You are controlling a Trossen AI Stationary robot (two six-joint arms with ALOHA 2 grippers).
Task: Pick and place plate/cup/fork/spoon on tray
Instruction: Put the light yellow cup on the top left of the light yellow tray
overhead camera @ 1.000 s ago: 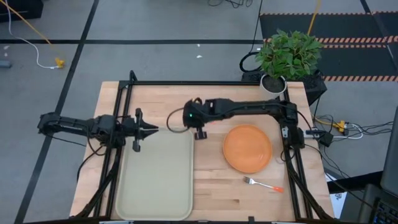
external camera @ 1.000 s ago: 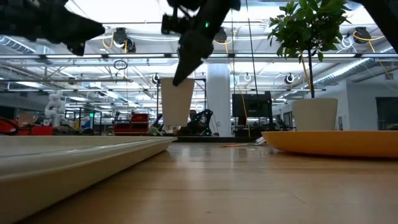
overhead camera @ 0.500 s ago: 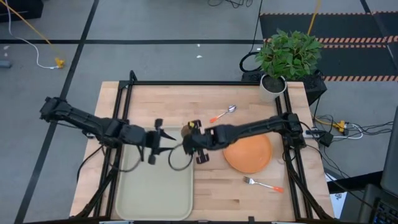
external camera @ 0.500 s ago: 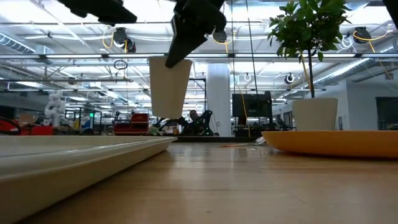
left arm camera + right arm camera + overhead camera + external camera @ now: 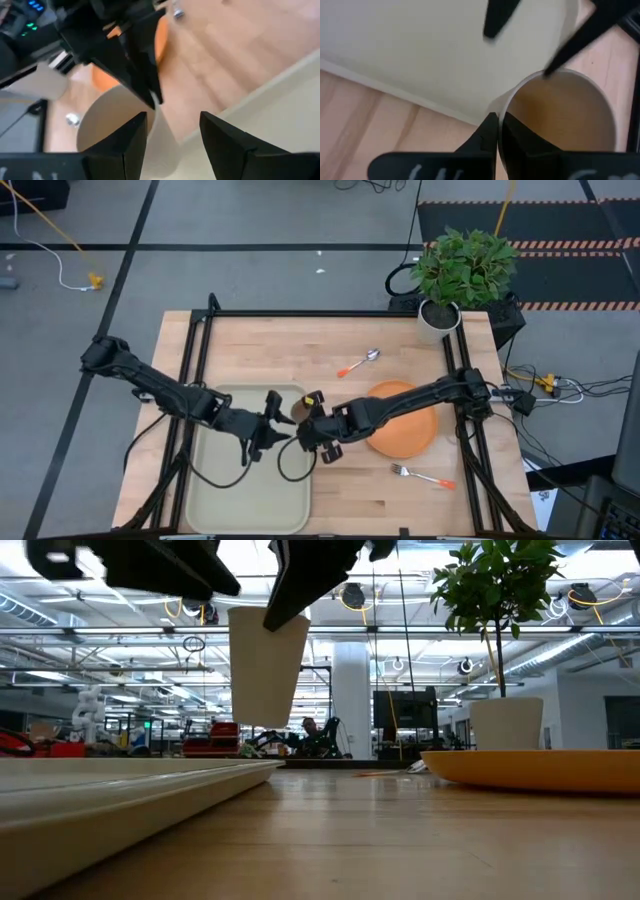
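Observation:
The tan cup (image 5: 264, 665) hangs in the air over the right rim of the pale tray (image 5: 240, 490), its mouth up. My right gripper (image 5: 498, 125) is shut on it. My left gripper (image 5: 172, 135) is open. Its fingers stand on either side of the cup's wall; whether they touch it I cannot tell. The orange plate (image 5: 410, 425) lies on the wood right of the tray. The fork (image 5: 422, 476) lies nearer than the plate and the spoon (image 5: 360, 363) lies beyond it. My right gripper pinches the cup's rim (image 5: 501, 111) with one finger inside the cup and one outside. The fingers come from the table's right and slant down. The cup hangs lifted clear of the tray and the table, nearly upright.
A white pot with a green plant (image 5: 440, 315) stands at the table's far right corner. Black frame rails (image 5: 300, 312) run along the far, left and right edges. Most of the tray's floor (image 5: 225, 510) is bare.
My right gripper has carried the cup toward the table's near edge, to the tray's right rim, keeping it clear of the table. My left gripper has gone toward the table's right and near edges, up to the cup.

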